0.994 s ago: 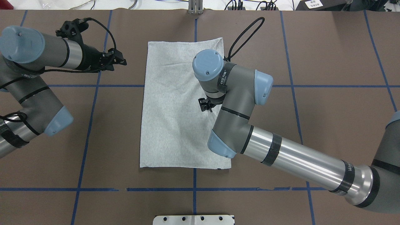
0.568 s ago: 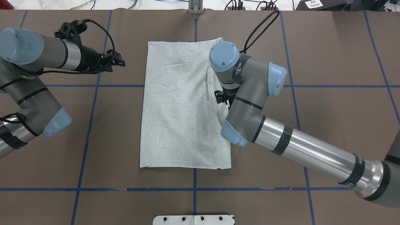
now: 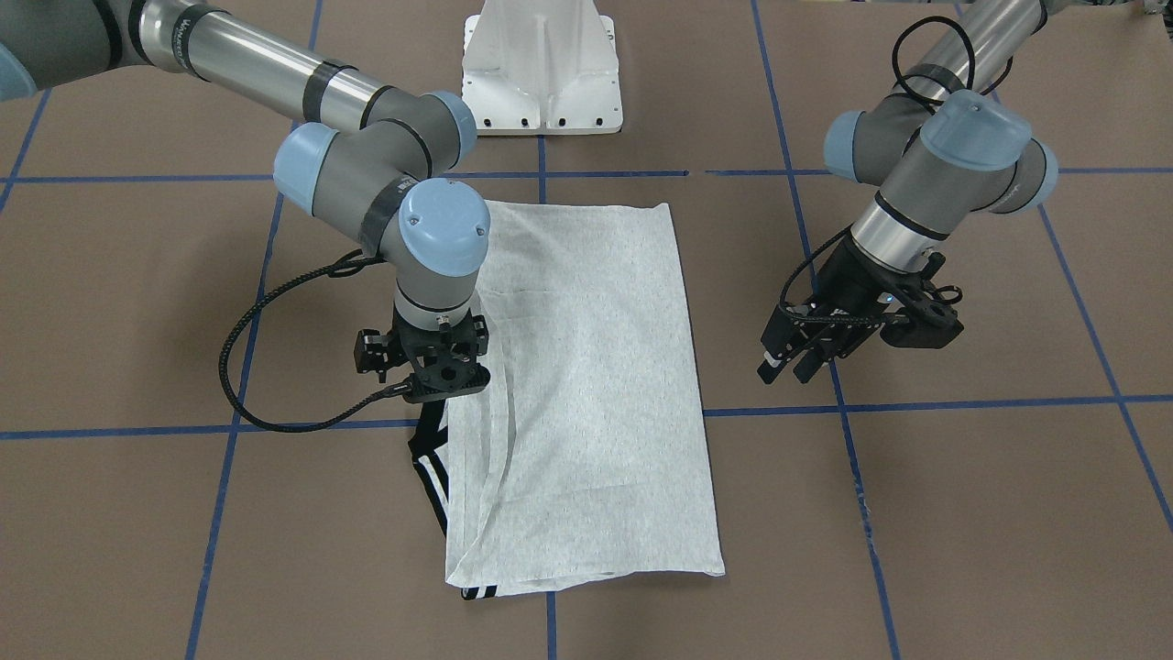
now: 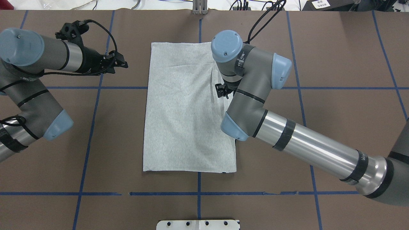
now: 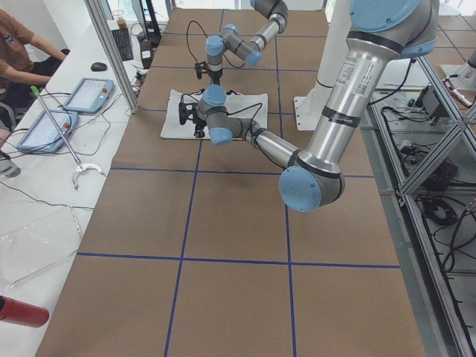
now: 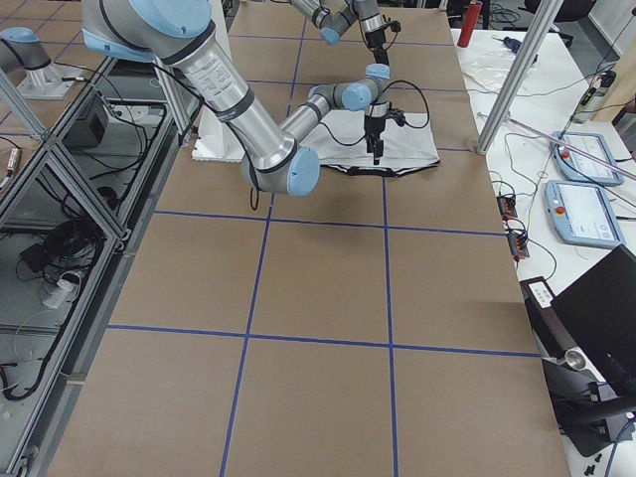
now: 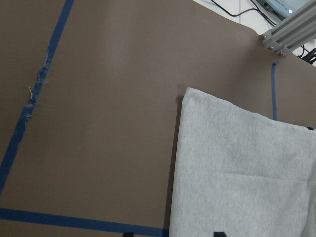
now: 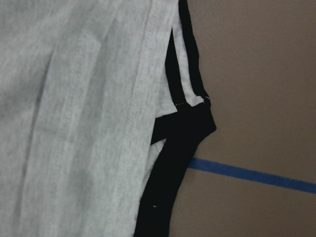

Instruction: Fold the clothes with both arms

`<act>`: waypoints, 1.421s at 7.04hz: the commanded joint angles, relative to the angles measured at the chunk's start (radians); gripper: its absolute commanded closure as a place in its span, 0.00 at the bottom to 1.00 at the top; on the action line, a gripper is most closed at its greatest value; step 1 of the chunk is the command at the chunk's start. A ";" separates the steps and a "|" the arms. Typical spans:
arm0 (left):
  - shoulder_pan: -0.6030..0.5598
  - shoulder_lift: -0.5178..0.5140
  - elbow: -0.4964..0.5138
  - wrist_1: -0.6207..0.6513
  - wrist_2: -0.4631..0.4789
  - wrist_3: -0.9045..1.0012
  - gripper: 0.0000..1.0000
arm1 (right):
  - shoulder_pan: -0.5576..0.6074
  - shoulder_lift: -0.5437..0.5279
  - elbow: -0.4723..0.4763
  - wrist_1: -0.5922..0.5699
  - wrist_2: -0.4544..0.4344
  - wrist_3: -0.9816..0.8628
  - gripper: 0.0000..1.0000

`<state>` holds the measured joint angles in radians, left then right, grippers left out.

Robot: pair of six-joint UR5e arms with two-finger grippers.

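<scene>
Brown table (image 4: 319,48). Right gripper (image 4: 220,91) slid from T-shirt (image 4: 179,127) centre toward frame-right edge, rucking pleats: fold likely needs smoothing. Its fingers hidden, state unclear. Left gripper (image 4: 124,63) spread, upper left.

T-shirt (image 4: 188,108) on table (image 4: 335,48); right pincer (image 3: 435,399) at its edge; left pincer (image 3: 785,369) apart.

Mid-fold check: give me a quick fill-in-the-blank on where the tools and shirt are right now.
The T-shirt lies folded on the ___ table.
The tool above the shirt's black-striped edge is the robot's ___ one.
The left tool, fingers apart, holds ___.
The tape lines on the table are ___.
Missing words: brown; right; nothing; blue.
</scene>
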<state>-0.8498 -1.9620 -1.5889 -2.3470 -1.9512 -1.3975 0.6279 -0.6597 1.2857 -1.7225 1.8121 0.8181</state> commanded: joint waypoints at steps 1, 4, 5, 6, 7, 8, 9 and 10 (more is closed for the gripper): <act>0.000 0.000 -0.002 0.000 0.000 0.000 0.38 | -0.034 0.034 -0.058 0.068 0.000 0.079 0.00; 0.000 0.011 -0.003 0.000 -0.002 -0.001 0.38 | -0.043 0.019 -0.068 0.058 0.000 0.058 0.00; 0.000 0.012 -0.003 0.000 0.000 -0.002 0.38 | -0.031 -0.021 -0.045 0.060 0.004 0.038 0.00; -0.002 0.012 -0.008 0.000 0.000 -0.002 0.38 | -0.002 -0.068 -0.001 0.040 0.009 -0.012 0.00; -0.002 0.012 -0.009 0.000 0.000 -0.002 0.38 | 0.033 -0.169 0.111 0.023 0.010 -0.087 0.00; -0.002 0.012 -0.016 0.000 0.000 -0.011 0.38 | 0.027 -0.163 0.182 -0.029 0.015 -0.080 0.00; -0.002 0.014 -0.014 0.000 0.000 -0.012 0.38 | 0.026 -0.115 0.187 -0.096 0.018 -0.070 0.00; -0.002 0.014 -0.016 0.000 0.000 -0.012 0.38 | -0.003 -0.121 0.214 -0.088 0.026 0.058 0.00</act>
<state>-0.8513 -1.9487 -1.6030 -2.3470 -1.9513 -1.4081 0.6459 -0.7882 1.4637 -1.7872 1.8300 0.7763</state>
